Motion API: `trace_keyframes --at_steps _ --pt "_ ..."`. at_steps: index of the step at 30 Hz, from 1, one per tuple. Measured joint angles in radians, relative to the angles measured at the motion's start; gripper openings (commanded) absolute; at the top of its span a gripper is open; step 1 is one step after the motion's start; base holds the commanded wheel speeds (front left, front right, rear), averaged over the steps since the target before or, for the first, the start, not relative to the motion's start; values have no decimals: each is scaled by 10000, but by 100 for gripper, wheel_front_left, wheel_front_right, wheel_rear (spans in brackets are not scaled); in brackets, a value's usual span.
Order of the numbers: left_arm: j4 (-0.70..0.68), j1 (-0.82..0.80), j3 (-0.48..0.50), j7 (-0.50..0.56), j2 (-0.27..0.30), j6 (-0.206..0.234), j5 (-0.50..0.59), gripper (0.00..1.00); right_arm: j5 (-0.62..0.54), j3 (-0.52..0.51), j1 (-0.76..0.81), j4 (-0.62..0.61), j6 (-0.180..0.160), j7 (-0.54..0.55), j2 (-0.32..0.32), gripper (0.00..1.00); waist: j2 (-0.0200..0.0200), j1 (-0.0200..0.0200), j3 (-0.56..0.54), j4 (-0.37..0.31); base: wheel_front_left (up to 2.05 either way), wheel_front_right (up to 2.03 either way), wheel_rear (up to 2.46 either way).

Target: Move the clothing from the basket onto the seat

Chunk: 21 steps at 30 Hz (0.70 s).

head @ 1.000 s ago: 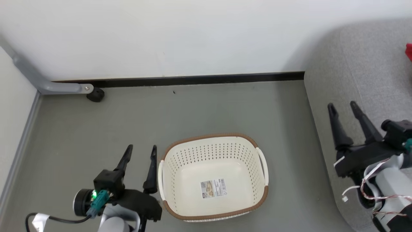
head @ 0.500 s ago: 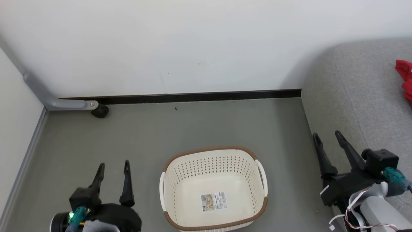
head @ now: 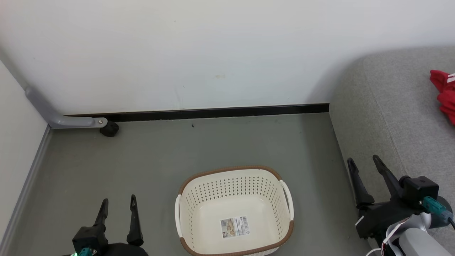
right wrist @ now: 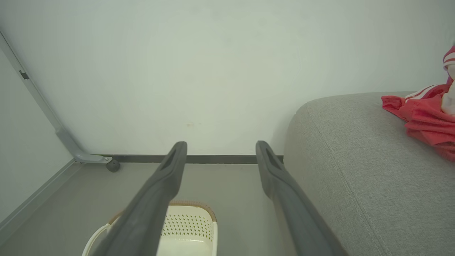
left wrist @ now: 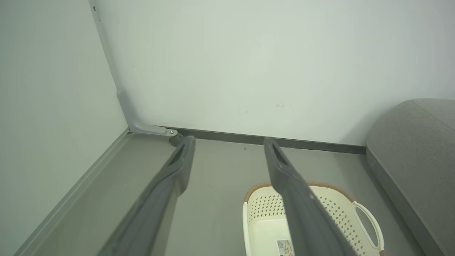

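Bare floor (head: pixel 106 160) is spreading from nine to twelve o'clock. Your seat (head: pixel 391 117) at three is carrying the clothing (head: pixel 442 94). The basket (head: pixel 227 168) is sitting at six, sticker (head: pixel 233 226) unreadable. Left gripper (head: pixel 118 199) and right gripper (head: pixel 362 159) are hanging spread.

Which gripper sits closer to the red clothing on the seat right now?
Right. The right gripper hovers open by the edge of the seat, with the clothing farther along the cushion. The left gripper, also open, is on the far side of the basket from the seat.

place: home corner | cues: grey sofa (head: pixel 391 117), laundry basket (head: pixel 231 185)
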Motion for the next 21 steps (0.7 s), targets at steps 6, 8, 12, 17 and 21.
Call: trace_keyframes --at_steps 6,8,12,17,21 --pt "-130 105 46 0 -67 0 125 100 -102 -82 72 -81 -31 0 65 100 0 0 -18 9 0 0 0" --pt "-148 116 73 0 -84 0 138 100 -121 -119 74 -92 -40 0 86 100 0 0 -19 8 0 0 0" --pt "-219 119 92 0 -136 0 349 100 -178 -211 78 -130 -40 0 104 100 0 0 -23 4 0 0 0" --pt "-267 154 115 0 -159 -12 437 100 -245 -305 117 -148 -88 0 132 100 0 1 -37 -3 0 0 0" --pt "-305 155 121 0 -188 -19 495 100 -249 -349 125 -165 -113 0 194 100 0 1 -51 -8 0 0 0"
